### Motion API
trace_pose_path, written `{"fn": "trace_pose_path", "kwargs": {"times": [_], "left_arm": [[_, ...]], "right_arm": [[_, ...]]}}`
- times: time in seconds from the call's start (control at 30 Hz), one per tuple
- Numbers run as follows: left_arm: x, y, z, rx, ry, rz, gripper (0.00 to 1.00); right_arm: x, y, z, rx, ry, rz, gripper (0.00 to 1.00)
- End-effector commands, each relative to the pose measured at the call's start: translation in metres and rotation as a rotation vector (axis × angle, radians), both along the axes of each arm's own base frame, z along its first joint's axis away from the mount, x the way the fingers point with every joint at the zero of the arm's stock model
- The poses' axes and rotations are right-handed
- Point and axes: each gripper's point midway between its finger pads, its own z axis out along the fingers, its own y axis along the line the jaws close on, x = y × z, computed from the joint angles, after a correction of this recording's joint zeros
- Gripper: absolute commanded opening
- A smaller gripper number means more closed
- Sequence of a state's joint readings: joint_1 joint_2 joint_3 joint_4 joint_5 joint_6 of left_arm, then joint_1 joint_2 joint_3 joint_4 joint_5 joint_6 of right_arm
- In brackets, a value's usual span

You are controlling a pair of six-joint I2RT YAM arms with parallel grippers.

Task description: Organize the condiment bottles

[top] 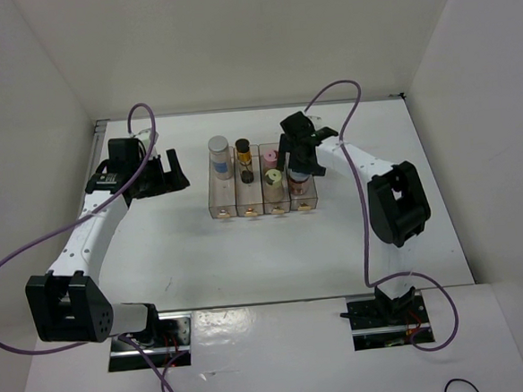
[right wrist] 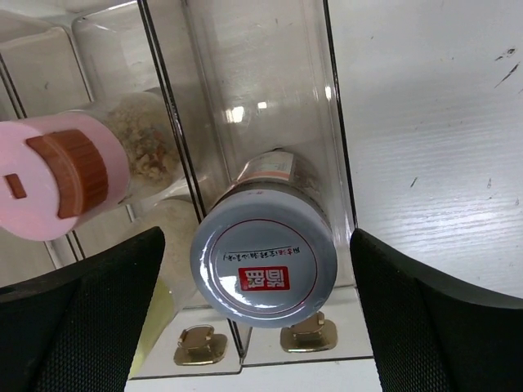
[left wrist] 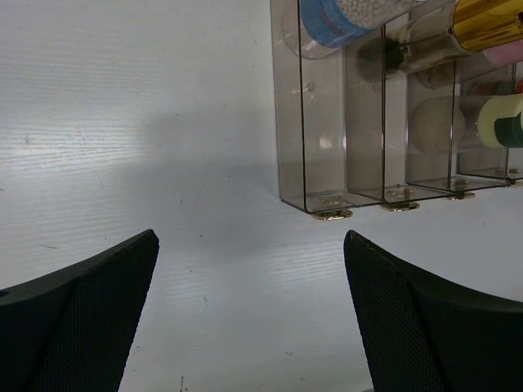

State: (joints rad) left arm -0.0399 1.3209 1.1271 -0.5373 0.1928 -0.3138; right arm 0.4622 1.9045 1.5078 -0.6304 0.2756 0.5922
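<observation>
A clear rack [top: 254, 196] holds all five bottles. The silver-capped, blue-label bottle [top: 218, 156] is in the left compartment, and the dark, gold-band bottle [top: 243, 157] is beside it. The pink-capped bottle [top: 270, 156] and the yellow-green-capped bottle [top: 272, 177] share the third compartment. The white/red-lidded bottle [right wrist: 263, 265] stands in the right compartment. My right gripper [right wrist: 256, 237] is open, its fingers on either side of that lid and clear of it. My left gripper [left wrist: 249, 245] is open and empty over the table, left of the rack [left wrist: 327, 147].
White walls enclose the table on the left, back and right. Gold handles [left wrist: 331, 215] line the rack's near edge. The purple cable [top: 348, 87] loops over the right arm. Bare table lies between my left gripper [top: 166, 173] and the rack.
</observation>
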Motion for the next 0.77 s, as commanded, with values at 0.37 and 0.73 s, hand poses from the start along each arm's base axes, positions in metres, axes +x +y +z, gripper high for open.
{"fn": "trace_pose_path", "kwargs": {"times": [0.37, 0.73], "left_arm": [[0.007, -0.004, 0.004, -0.015, -0.029, -0.032, 1.00], [0.007, -0.007, -0.001, -0.028, -0.010, -0.045, 1.00]], "right_arm": [[-0.015, 0.005, 0.130, 0.170, -0.288, 0.047, 0.98], [-0.071, -0.036, 0.147, 0.189, -0.407, -0.016, 0.98]]}}
